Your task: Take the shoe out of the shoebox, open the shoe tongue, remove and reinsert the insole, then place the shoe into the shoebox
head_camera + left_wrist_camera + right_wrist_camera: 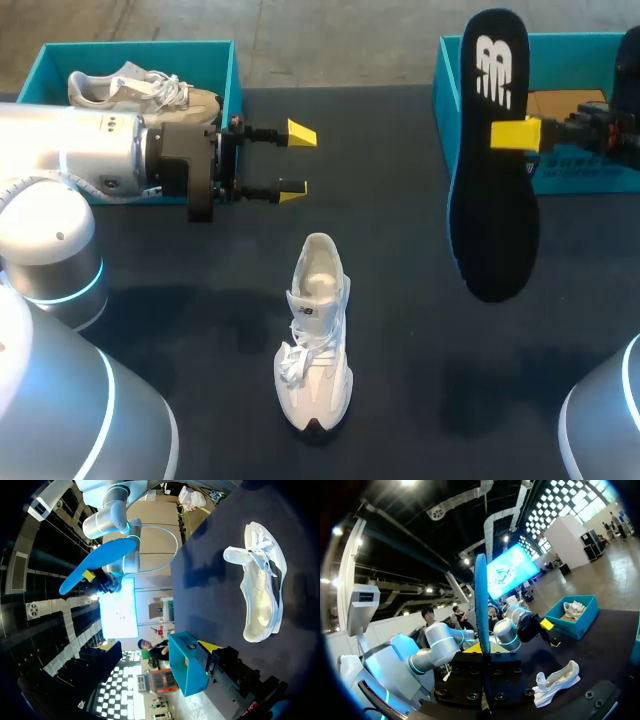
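Note:
A white shoe (315, 335) lies on the dark table (400, 200), toe toward the near edge, its tongue pulled up and the opening bare. My right gripper (517, 134) holds a dark insole (490, 170) up in the air in front of the right teal shoebox (570, 175); it is shut on the insole. In the right wrist view the insole (481, 595) stands edge-on between the fingers, with the shoe (556, 680) below. My left gripper (295, 161) hangs open and empty above the table, just behind the shoe. The left wrist view shows the shoe (261, 592) and the blue underside of the insole (97, 562).
The left teal shoebox (232, 70) at the back left holds a second pale shoe (145, 90). The right shoebox holds a brown cardboard piece (565, 102). Bare table lies on both sides of the shoe.

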